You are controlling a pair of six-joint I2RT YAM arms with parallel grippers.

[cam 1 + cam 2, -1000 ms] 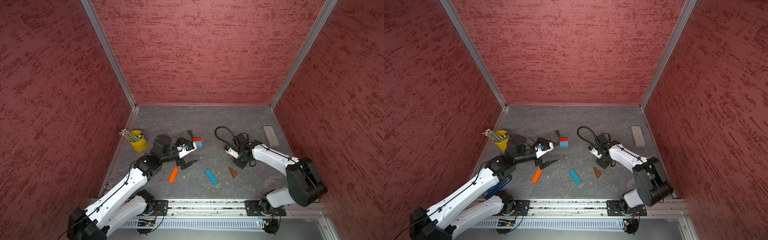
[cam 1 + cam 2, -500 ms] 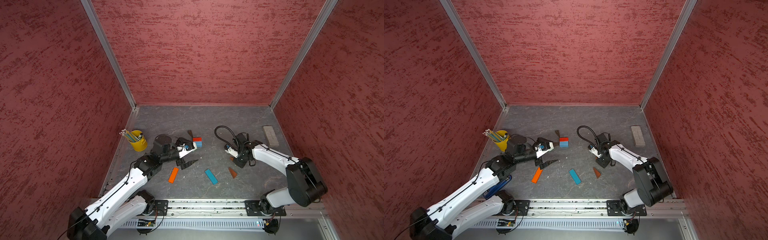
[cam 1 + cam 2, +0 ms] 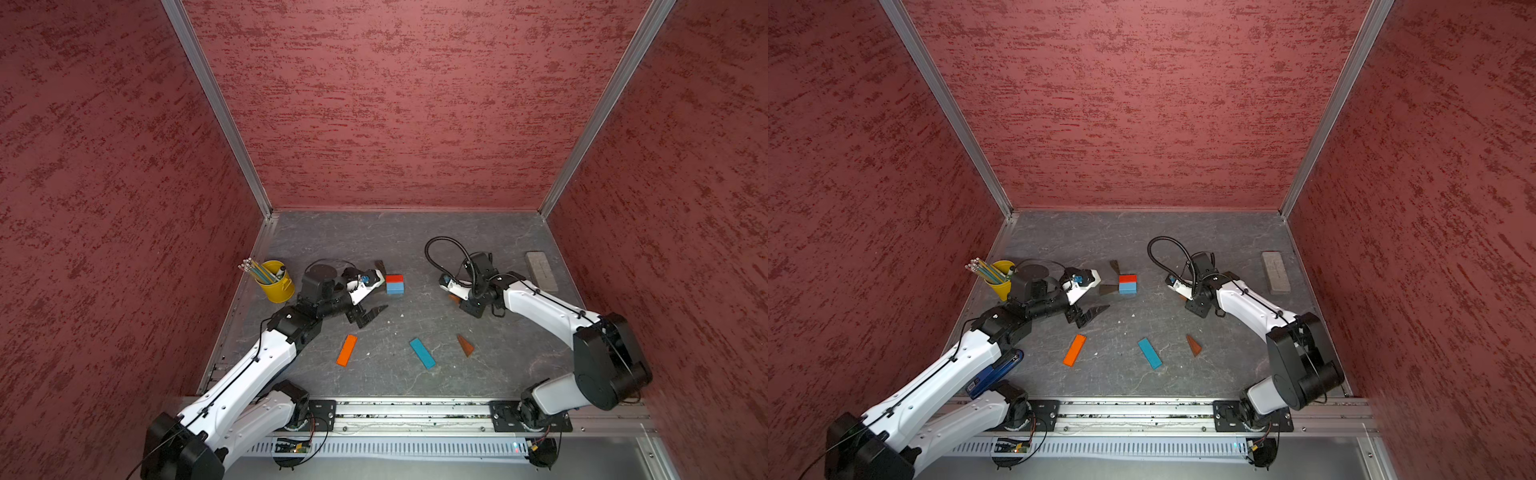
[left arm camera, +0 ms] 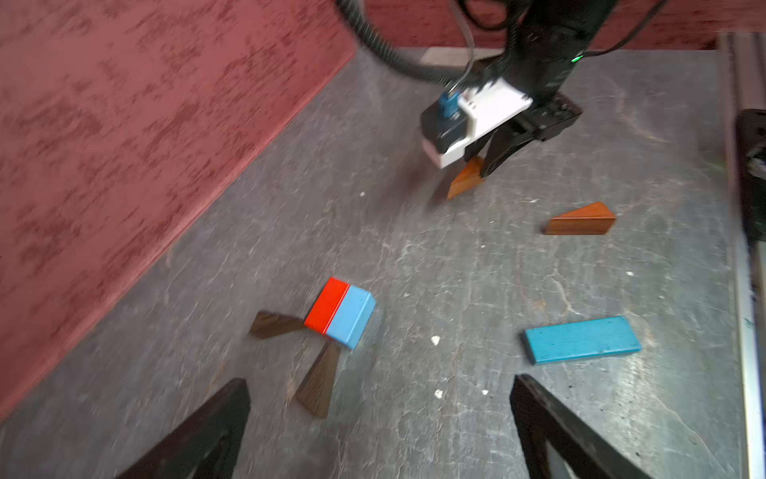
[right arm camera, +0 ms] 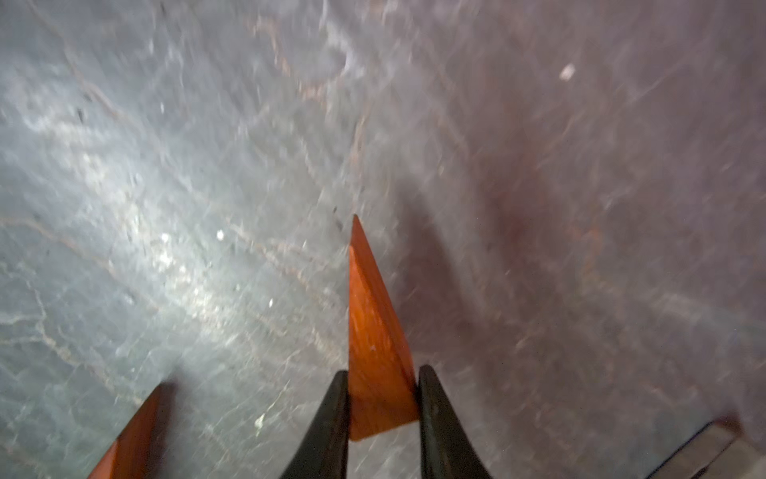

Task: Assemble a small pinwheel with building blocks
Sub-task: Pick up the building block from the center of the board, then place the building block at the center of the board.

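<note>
The red-and-blue cube [image 3: 394, 284] [image 4: 340, 317] sits on the grey floor with two dark brown wedges [image 4: 275, 324] [image 4: 317, 383] touching it. My left gripper [image 4: 379, 381] [image 3: 376, 297] hovers just left of it, open and holding nothing. My right gripper [image 5: 381, 377] [image 3: 455, 297] is shut on an orange-brown wedge [image 5: 373, 331] [image 4: 466, 180], whose tip points down at the floor. Another orange-brown wedge [image 3: 465, 345] [image 4: 580, 222] lies nearer the front. The blue bar [image 3: 422, 353] and the orange bar [image 3: 347, 350] lie flat in the front middle.
A yellow cup of pencils [image 3: 276, 284] stands by the left wall, close behind my left arm. A grey rectangular block [image 3: 541, 271] lies at the back right. Red walls close in three sides, and a metal rail [image 3: 415, 409] runs along the front.
My right gripper's jaws have closed on the orange-brown wedge. The left arm has moved a little, and the other blocks have stayed where they were.
</note>
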